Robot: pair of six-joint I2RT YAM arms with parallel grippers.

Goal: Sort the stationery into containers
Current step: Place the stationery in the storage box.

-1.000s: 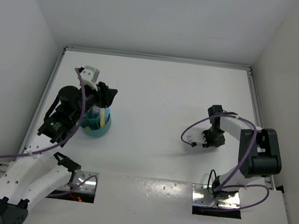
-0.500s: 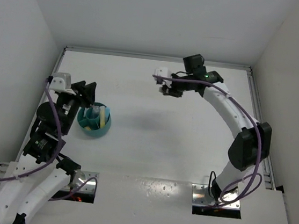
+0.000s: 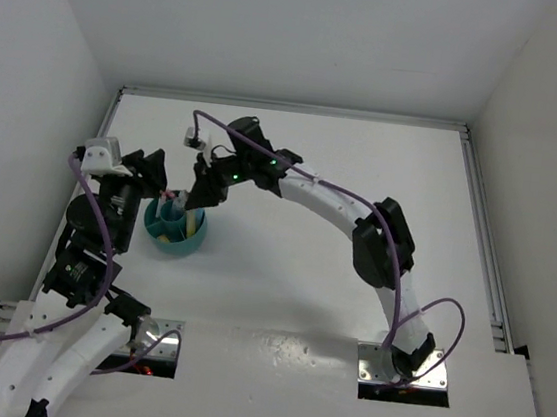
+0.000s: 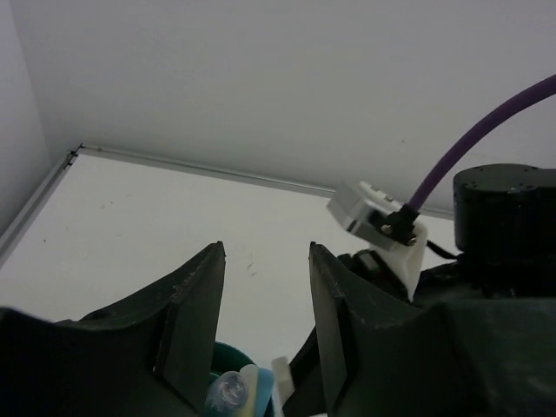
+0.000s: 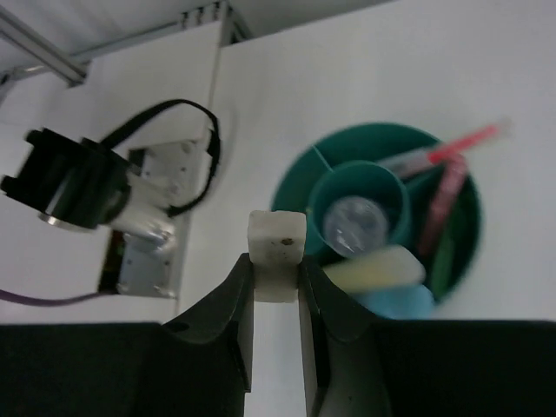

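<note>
The round teal holder point(image 3: 178, 243) stands at the left of the table. In the right wrist view, the holder point(image 5: 300, 178) has a clear pen point(image 5: 352, 221) in its central tube. A yellow marker point(image 5: 382, 268), a blue marker point(image 5: 395, 300), pink pens point(image 5: 447, 187) and a green one lie in the outer compartments. My right gripper point(image 3: 199, 197) hovers just above the holder's far right rim. It point(image 5: 278, 261) is shut on a small white block point(image 5: 277, 243). My left gripper point(image 3: 154, 170) is open and empty at the holder's far left side. Its jaws point(image 4: 267, 252) stand apart above the rim point(image 4: 228, 365).
The right arm stretches across the table from the near right to the holder. Its wrist and purple cable point(image 4: 469, 148) fill the right of the left wrist view, close to my left fingers. White walls close in the table at the back and sides.
The right arm swung from the right side across the far table to the holder at the left. The left gripper drew back from over the holder to its left side.
</note>
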